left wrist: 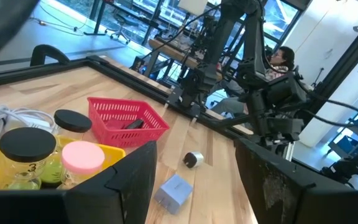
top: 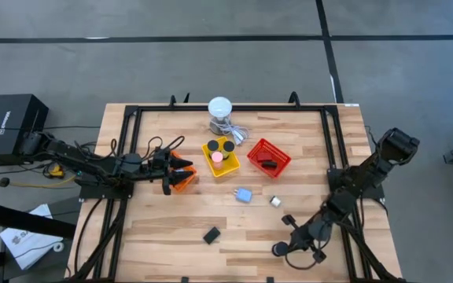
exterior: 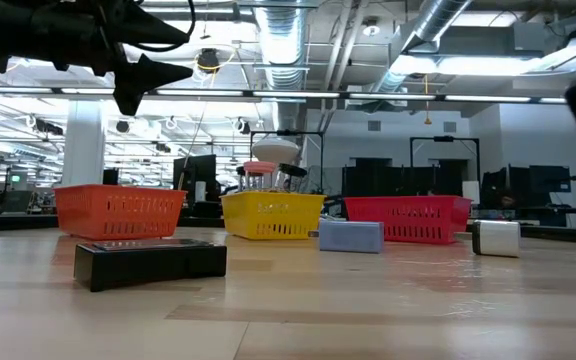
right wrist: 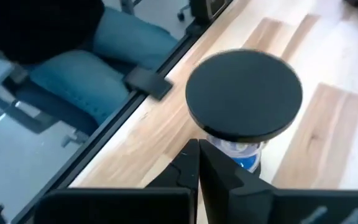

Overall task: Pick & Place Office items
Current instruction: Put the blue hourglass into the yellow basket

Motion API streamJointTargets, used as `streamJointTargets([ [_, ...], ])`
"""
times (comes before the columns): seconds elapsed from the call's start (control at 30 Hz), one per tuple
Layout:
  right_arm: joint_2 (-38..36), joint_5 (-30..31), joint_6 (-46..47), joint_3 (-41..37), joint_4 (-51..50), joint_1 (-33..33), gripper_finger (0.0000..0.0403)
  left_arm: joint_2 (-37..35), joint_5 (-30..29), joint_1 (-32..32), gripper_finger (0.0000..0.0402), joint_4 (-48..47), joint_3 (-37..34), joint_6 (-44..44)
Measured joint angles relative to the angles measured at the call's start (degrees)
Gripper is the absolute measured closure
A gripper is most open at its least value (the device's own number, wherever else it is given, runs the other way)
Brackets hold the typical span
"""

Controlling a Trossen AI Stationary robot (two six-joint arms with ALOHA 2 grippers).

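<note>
My left gripper (top: 171,169) hovers open over the orange basket (top: 183,181), empty (left wrist: 194,186). The yellow basket (top: 219,157) holds black-lidded small jars and a pink-lidded one (left wrist: 82,155). A black piece (left wrist: 132,124) lies in the red basket (top: 268,157). A light-blue block (top: 244,195), a silver bit (top: 274,201) and a black bar (top: 211,235) lie on the table. My right gripper (top: 289,240) is low near the table's near right side, fingers shut (right wrist: 199,155), right beside a black-lidded small jar (right wrist: 244,93). My right gripper comes slanting down at the black-lidded jar, and its shut fingertips (right wrist: 219,171) stand in front of the jar's clear body (right wrist: 241,149). Whether they touch it, I cannot tell; the jar is not between the fingers.
A white round-topped device (top: 220,110) with a grey cable stands at the far edge behind the baskets. A black frame rail (top: 333,149) runs around the table. A person sits beyond the table (right wrist: 86,56). Bare wood lies in the near left area (top: 148,236).
</note>
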Motion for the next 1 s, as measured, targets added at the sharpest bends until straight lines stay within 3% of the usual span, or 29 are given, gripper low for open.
streamJointTargets([
  [0.37, -0.02, -1.73, -2.52, 0.04, 2.10, -4.37, 0.0402, 0.02, 0.02, 0.00, 0.0189, -0.21, 0.00, 0.49],
  [0.6, 0.27, -4.32, 2.76, 0.04, 3.84, -3.75, 0.0403, 0.02, 0.23, 0.00, 0.0189, -0.47, -0.01, 0.57],
  [0.73, 4.84, -3.38, 0.59, 0.16, 13.56, -3.72, 0.0403, 0.02, 0.39, 0.00, 0.0189, -0.56, -0.02, 0.57],
  [1.0, 14.85, -3.04, 0.22, 0.32, 20.43, -5.93, 0.0403, 0.02, 2.90, 0.00, 0.0189, -0.57, -0.02, 0.50],
])
